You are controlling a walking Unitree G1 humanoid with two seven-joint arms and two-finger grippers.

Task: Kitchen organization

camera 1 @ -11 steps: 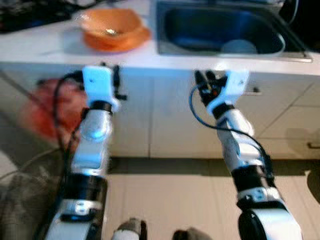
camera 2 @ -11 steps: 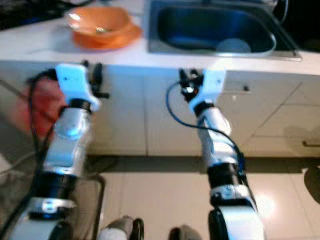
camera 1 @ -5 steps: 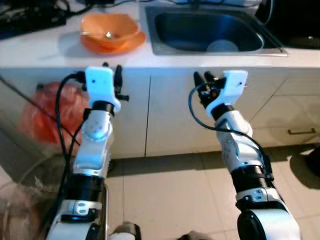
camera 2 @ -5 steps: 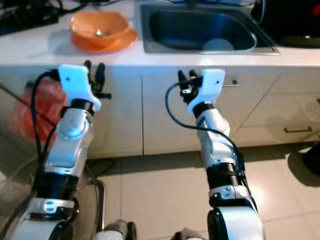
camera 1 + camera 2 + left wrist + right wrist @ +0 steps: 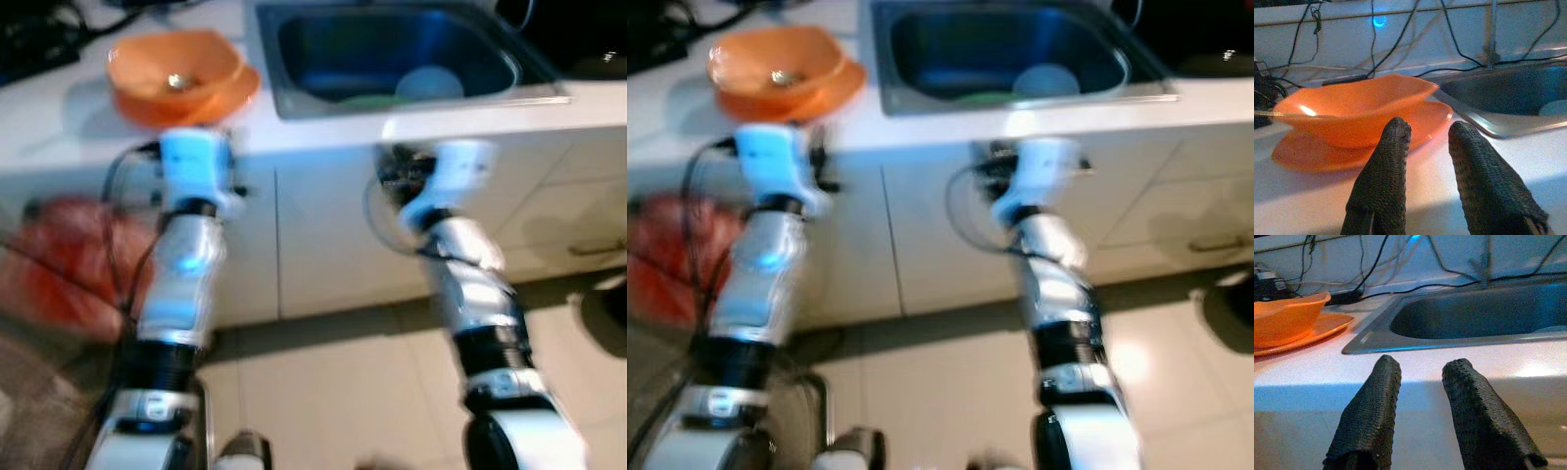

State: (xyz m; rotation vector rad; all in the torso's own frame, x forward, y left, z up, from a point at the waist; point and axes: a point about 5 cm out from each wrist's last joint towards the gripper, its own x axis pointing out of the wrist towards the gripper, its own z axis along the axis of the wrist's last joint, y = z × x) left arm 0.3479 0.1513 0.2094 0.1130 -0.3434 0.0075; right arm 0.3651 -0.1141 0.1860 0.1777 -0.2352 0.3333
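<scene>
- You have the orange bowl (image 5: 174, 70) at the upper left of the left eye view, nested on an orange plate (image 5: 240, 86) on the white counter (image 5: 59, 117), just left of the steel sink (image 5: 392, 49).
- A small shiny thing lies inside the bowl; it is too blurred for you to name.
- Your left gripper (image 5: 1425, 147) is released, fingers parted and holding nothing, level with the counter edge and aimed at the bowl.
- Your right gripper (image 5: 1418, 382) is likewise parted and empty, facing the counter edge below the sink.
- Expect the bowl to be light, stiff and slick, probably plastic; it may slide on the plate.
- You would best pinch the near rim wall, one finger inside and one outside, and lift the bowl alone.
- A pale round dish (image 5: 429, 82) sits in the sink.
</scene>
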